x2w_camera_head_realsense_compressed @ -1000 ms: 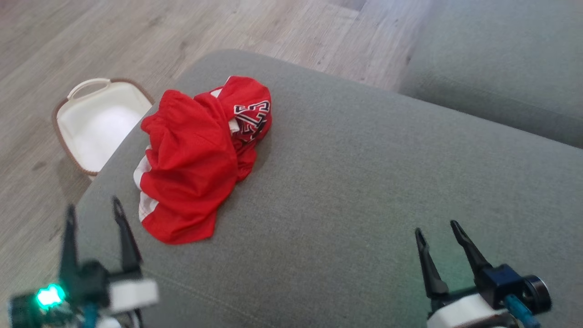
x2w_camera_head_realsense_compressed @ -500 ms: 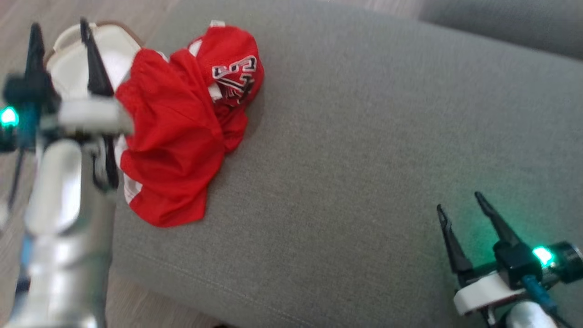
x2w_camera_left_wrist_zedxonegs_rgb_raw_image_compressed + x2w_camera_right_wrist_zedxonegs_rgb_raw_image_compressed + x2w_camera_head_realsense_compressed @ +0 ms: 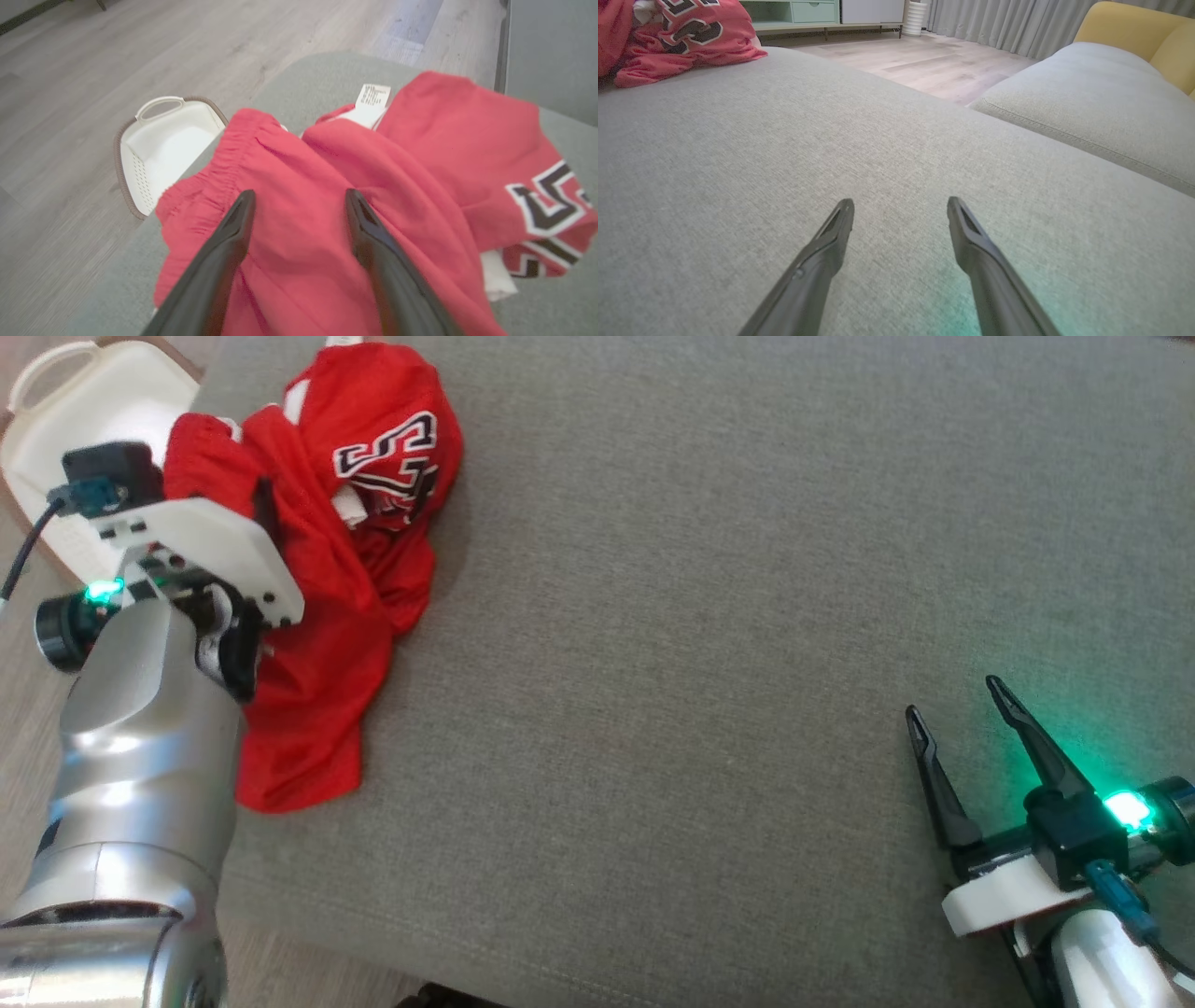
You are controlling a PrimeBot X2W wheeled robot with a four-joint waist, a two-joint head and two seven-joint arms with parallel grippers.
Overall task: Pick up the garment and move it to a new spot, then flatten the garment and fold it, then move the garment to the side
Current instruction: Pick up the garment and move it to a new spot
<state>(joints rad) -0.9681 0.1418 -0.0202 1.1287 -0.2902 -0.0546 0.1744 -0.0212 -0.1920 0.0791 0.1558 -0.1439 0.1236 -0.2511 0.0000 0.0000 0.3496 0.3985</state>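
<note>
Garment: red, crumpled heap at 10 o'clock on grey cushion, unflattened.
Left gripper: directly over it, jaws spread, likely poised to pinch.
Right gripper: 4 o'clock, jaws spread, idle.
Basket: 9 o'clock, on floor.

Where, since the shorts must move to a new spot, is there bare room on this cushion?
The wide middle of the cushion lies bare, from the shorts across to the right end effector, and along the near edge. It is crowded at the far left corner, where the left end effector hangs over the shorts near the basket.
</note>
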